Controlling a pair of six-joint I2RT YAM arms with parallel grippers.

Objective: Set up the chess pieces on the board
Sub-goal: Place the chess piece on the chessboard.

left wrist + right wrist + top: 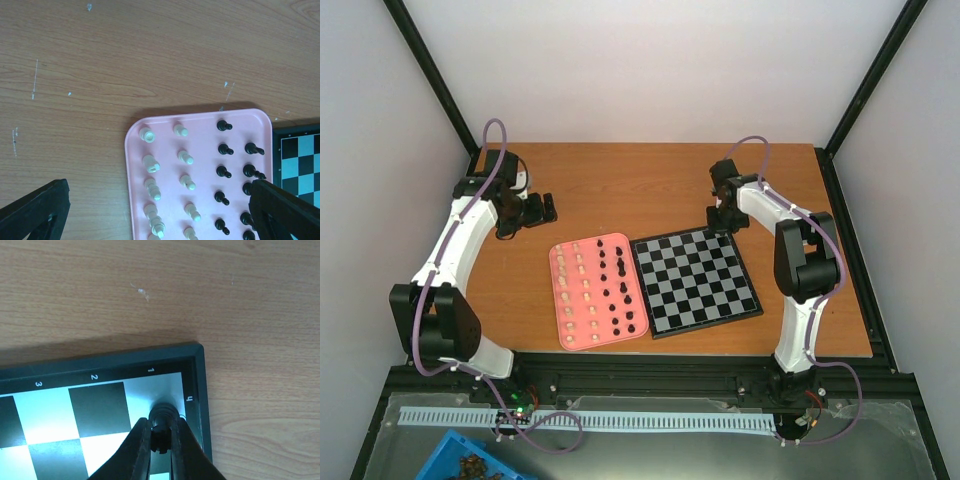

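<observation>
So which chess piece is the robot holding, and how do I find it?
Find the checked board beside the pink tray. At its far corner, by the number 1, the right gripper pinches a black piece. It's the only piece not in the tray.

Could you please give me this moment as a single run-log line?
right gripper: shut on black chess piece at board corner square | left gripper: open near pink tray | other chess pieces: in tray
</observation>
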